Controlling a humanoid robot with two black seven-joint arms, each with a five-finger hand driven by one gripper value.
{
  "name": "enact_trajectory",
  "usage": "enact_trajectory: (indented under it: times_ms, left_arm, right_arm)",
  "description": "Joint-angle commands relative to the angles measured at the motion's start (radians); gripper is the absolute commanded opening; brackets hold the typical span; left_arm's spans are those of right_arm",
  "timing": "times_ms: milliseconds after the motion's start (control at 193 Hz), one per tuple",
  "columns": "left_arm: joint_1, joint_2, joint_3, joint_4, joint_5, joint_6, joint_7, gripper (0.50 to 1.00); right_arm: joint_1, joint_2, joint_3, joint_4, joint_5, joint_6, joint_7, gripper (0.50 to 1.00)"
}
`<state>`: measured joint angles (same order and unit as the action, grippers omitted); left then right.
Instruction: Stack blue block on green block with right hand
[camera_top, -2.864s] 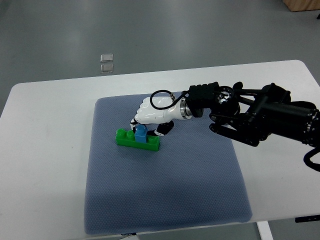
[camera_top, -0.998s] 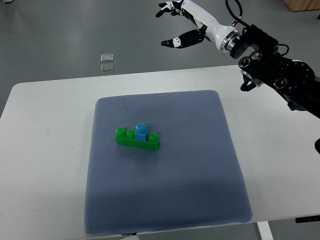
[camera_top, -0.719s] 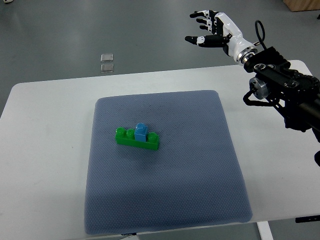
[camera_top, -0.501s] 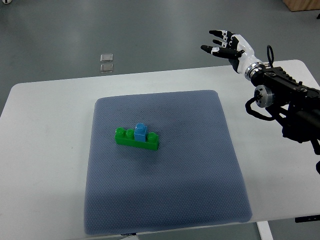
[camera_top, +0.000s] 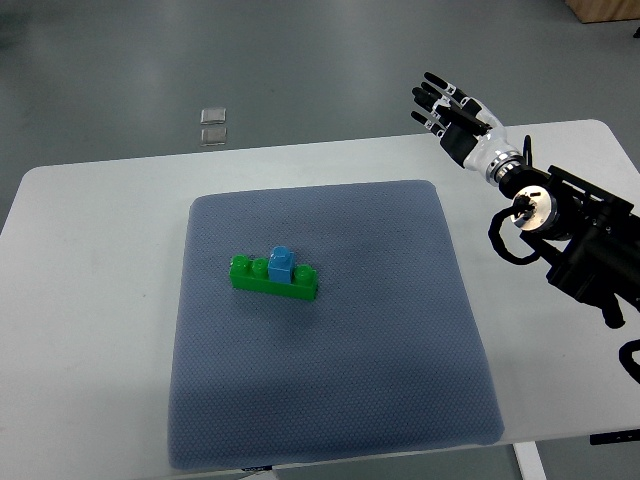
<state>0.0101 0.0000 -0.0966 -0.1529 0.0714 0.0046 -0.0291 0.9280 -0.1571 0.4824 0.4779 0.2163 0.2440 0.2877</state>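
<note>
A small blue block sits on top of the long green block, near its middle, on the blue-grey mat. My right hand is raised far off at the upper right, beyond the table's back edge, fingers spread and holding nothing. Its black arm comes in from the right edge. The left arm does not show.
The mat lies on a white table. Two small clear squares lie on the grey floor beyond the table's back edge.
The right hand let go of the blue block on the green one, lifted away to the upper right, and has since drifted right and turned palm-out. The blocks have stayed put.
</note>
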Motion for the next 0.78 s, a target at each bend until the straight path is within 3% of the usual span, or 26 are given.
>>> enact_trajectory:
  times_ms: [0,155,336,770]
  left_arm:
    - [0.001,0.0,0.0,0.001,-0.001,0.0,0.0,1.0]
    - [0.001,0.0,0.0,0.001,-0.001,0.0,0.0,1.0]
    - [0.001,0.0,0.0,0.0,0.001,0.0,0.0,1.0]
    - [0.001,0.0,0.0,0.0,0.001,0.0,0.0,1.0]
  right_arm:
    - [-0.003,0.002,0.004,-0.007,-0.003,0.001,0.015,0.913]
    - [-0.006,0.005,0.004,-0.021,-0.005,0.001,0.019,0.913]
    - [-0.017,0.025,0.001,-0.022,-0.006,0.001,0.097,0.913]
    - [-0.018,0.036,0.002,-0.024,-0.005,0.0,0.099,0.913]
